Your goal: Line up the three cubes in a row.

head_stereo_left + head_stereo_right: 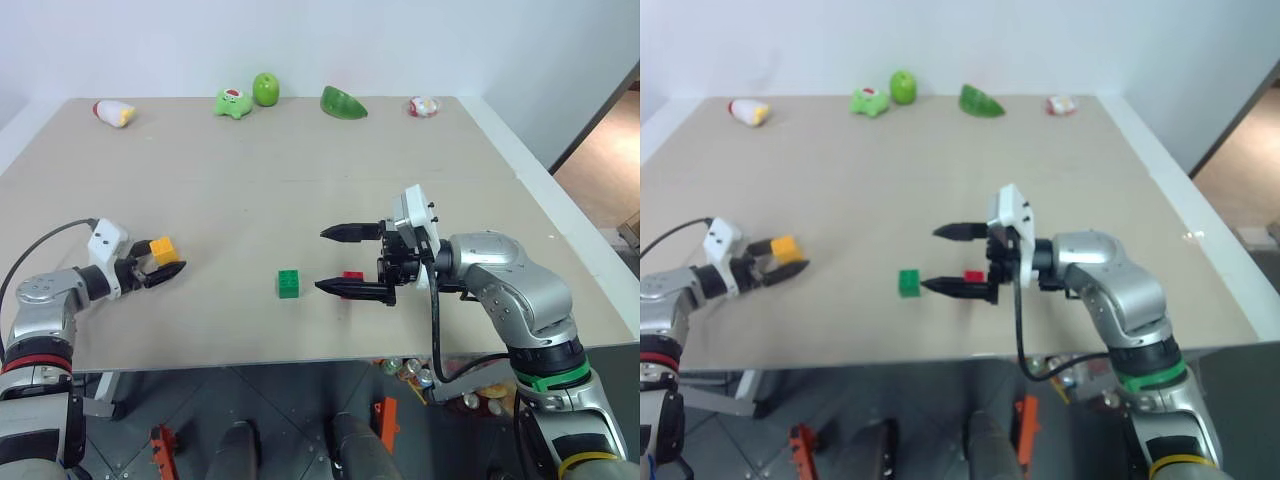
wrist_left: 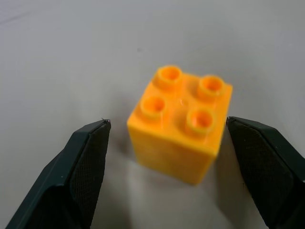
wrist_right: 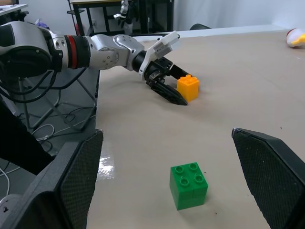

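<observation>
Left claw (image 1: 163, 267) reaches low, open astride the yellow-orange cube (image 2: 181, 124) with 4 studs; right claw (image 1: 339, 261) gapes empty.

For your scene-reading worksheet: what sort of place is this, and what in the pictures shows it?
Probably a robot lab or test room: a bare tabletop set with toy cubes such as the green cube, cables on the floor, and equipment racks behind.
</observation>
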Controlling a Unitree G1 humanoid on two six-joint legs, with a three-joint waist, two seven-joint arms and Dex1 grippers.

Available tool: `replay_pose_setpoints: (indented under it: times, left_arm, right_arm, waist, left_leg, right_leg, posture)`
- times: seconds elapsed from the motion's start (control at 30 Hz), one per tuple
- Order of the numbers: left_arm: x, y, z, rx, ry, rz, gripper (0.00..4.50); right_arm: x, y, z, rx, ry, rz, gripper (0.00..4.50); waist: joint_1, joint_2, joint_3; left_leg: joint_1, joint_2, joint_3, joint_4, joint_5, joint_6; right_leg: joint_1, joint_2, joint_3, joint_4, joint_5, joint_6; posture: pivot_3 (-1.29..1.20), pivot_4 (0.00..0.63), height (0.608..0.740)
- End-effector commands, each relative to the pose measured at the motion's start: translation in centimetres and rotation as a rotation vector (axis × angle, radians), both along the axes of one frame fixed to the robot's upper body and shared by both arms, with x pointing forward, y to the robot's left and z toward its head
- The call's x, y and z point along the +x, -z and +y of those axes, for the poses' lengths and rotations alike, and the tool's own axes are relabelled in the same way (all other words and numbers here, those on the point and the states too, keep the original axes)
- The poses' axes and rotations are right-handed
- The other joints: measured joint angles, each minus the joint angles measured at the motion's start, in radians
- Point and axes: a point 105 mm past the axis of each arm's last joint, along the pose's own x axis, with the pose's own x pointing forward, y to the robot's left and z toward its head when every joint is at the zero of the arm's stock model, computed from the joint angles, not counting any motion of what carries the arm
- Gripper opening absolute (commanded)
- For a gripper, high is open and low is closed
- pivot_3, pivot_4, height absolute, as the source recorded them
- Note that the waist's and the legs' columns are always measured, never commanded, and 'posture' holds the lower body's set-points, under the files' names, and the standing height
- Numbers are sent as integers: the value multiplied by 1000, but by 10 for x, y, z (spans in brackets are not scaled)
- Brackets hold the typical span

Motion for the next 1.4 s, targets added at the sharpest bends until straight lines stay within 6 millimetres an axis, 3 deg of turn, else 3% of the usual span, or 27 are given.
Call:
replay_pose_setpoints:
  times: [0.03, 0.13, 0.17, 0.23, 0.33, 0.4, 0.57, 0.77, 0.87, 0.97, 1.13, 1.4]
  left_arm:
    - [2, -13, 2, 6, 1, -44, 4013]
    - [1, -12, 4, 8, 0, -41, 4013]
    - [0, -12, 5, 6, 2, -41, 3494]
    - [-2, -13, 4, 1, 13, -42, 3100]
    - [-3, -13, 3, 2, 24, -42, 1891]
    - [-2, -15, 2, 6, 29, -46, 1349]
    - [0, -20, -10, 36, 82, -58, 1355]
    - [-10, -20, -59, 74, 307, -75, 1355]
    - [-20, -19, -87, 73, 429, -74, 1355]
    - [-24, -18, -103, 69, 493, -62, 1355]
    - [-23, -16, -110, 50, 529, -29, 1355]
    - [-32, -12, -112, 83, 642, 10, 1355]
  right_arm:
    - [0, -10, 2, 3, -12, -50, 4500]
    - [1, -10, 2, 2, -9, -51, 4500]
    - [1, -10, 2, 3, -8, -51, 4500]
    - [3, -10, 1, 3, -6, -52, 4500]
    - [4, -10, 1, 3, -4, -54, 4500]
    - [5, -10, 1, 2, -2, -54, 4500]
    - [7, -10, 1, 4, -1, -59, 4500]
    - [12, -11, -8, -7, 19, -63, 4500]
    - [6, -10, -24, -30, -3, -42, 4500]
    - [9, -3, -45, -58, 32, -9, 4500]
    - [22, 5, -71, -72, 144, 18, 4500]
    - [22, 5, -75, -64, 180, 14, 4500]
  waist:
    - [-1, 0, 0]
    - [-1, 0, 0]
    - [-1, 0, 0]
    - [-1, 0, 0]
    - [-1, 0, 0]
    - [-1, 0, 0]
    - [-1, 0, 0]
    - [0, 0, 0]
    - [0, 0, 0]
    - [1, 0, 0]
    - [-3, 0, 0]
    - [-5, 0, 0]
  left_leg:
    - [0, 0, 0, 0, 0, 0]
    - [0, 1, 0, -1, 0, 0]
    - [0, 1, -1, -1, 0, 0]
    - [0, 1, -1, -1, 0, 0]
    - [0, 1, 0, 0, 0, 0]
    - [0, 1, -1, 0, 0, 0]
    - [0, 1, -1, 0, 0, 0]
    - [0, 1, 0, 0, 0, 0]
    - [-1, 1, 0, 0, 0, 0]
    - [-1, 1, 0, 0, 0, 0]
    - [1, 1, 0, 0, 0, 0]
    - [1, 1, 0, 1, 0, 0]
  right_leg:
    - [0, 0, 0, 0, 0, 0]
    - [0, 2, 0, 0, 0, 0]
    - [0, 2, 0, 0, 0, 0]
    - [0, 2, 0, 0, 0, 0]
    - [0, 2, 0, 0, 0, 0]
    - [0, 2, 0, 0, 0, 0]
    - [0, 2, 0, 0, 0, 0]
    - [0, 2, 0, 0, 0, 0]
    - [0, 2, 1, 0, 0, 0]
    - [0, 2, 1, 0, -1, 0]
    - [0, 2, 1, 0, 0, -1]
    - [0, 4, 2, 0, 1, -1]
  posture:
    - [0, 150, 733]
    - [0, 150, 733]
    - [0, 150, 733]
    - [0, 150, 733]
    - [0, 150, 733]
    - [0, 150, 733]
    - [0, 150, 733]
    - [0, 150, 733]
    - [0, 150, 733]
    - [0, 150, 733]
    - [0, 150, 733]
    - [0, 150, 733]
